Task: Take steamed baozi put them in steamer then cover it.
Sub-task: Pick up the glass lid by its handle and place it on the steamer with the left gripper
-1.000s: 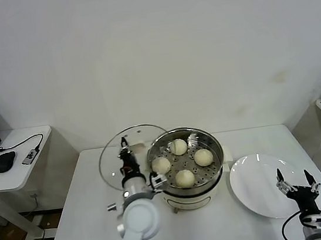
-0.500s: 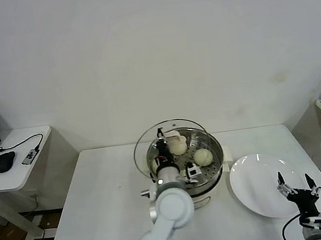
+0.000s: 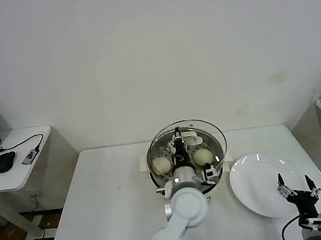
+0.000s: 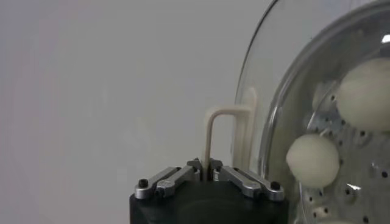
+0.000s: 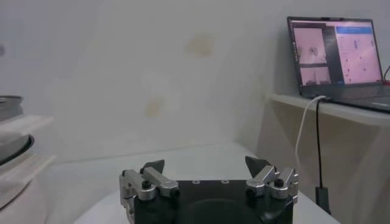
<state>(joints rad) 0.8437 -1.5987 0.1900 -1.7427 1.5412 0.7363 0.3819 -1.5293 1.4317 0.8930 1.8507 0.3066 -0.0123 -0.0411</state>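
The steamer (image 3: pixel 213 172) stands mid-table, a shiny pot on a cream-white base. Two baozi (image 3: pixel 162 165) (image 3: pixel 203 157) show on its perforated tray; my left arm hides the others. My left gripper (image 3: pixel 177 136) is shut on the cream-white handle (image 3: pixel 190 135) of the cover (image 3: pixel 213 135), holding the glass lid just over the pot and about centred on it. In the left wrist view the gripper (image 4: pixel 207 174) pinches the handle (image 4: pixel 226 115), with the cover's glass (image 4: pixel 274 73) and two baozi (image 4: pixel 312 159) (image 4: pixel 365 94) beyond. My right gripper (image 3: pixel 298 187) (image 5: pixel 207 167) is open and empty by the near right corner.
A flat white plate (image 3: pixel 254 181) lies right of the steamer, under my right gripper. A side table (image 3: pixel 13 169) with a mouse (image 3: pixel 4 162) stands at left. A laptop (image 5: pixel 335 58) sits on a shelf at right.
My left gripper has carried the cover rightward from beside the steamer's left side to over the pot. The right arm has barely moved.
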